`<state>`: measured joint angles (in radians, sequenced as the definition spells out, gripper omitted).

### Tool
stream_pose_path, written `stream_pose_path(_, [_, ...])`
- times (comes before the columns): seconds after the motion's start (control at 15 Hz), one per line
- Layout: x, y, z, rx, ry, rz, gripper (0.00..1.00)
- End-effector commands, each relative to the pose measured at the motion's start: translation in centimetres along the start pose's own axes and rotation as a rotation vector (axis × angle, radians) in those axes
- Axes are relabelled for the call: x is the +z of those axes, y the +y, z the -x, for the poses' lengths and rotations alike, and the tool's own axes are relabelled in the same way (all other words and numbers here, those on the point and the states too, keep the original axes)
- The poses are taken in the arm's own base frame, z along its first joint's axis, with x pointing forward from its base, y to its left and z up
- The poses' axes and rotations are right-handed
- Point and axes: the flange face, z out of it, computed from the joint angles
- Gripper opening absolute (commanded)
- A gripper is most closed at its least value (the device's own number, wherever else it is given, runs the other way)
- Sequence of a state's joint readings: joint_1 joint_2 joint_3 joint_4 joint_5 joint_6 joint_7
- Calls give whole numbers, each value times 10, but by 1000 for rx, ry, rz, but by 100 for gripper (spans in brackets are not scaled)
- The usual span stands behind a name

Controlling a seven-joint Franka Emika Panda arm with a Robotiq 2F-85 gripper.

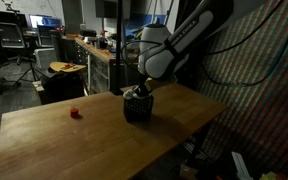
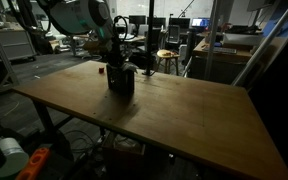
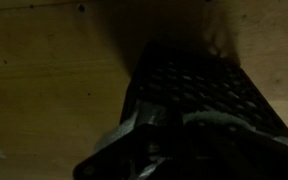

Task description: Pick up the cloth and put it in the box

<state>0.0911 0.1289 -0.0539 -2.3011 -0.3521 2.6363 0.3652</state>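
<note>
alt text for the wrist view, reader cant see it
Dim close-up: the black mesh box stands on the wooden table, with the shut gripper at its near rim. A pale strip by the gripper may be the cloth.

The black mesh-sided box point(image 1: 137, 106) point(image 2: 121, 80) point(image 3: 199, 85) stands upright, with a dim pale strip of cloth point(image 3: 212, 118) at its 6 o'clock edge in the wrist view.

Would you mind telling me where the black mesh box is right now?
In both exterior views the box stands on the wooden table, right under the gripper, with the small red object lying apart from it.
</note>
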Motion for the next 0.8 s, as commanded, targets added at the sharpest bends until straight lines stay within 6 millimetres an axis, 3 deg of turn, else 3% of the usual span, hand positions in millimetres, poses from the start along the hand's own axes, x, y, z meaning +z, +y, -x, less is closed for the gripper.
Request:
stream_pose_path(0.0, [6, -14, 7, 5, -38, 8, 4])
stream_pose_path(0.73, [9, -68, -20, -58, -111, 17, 4])
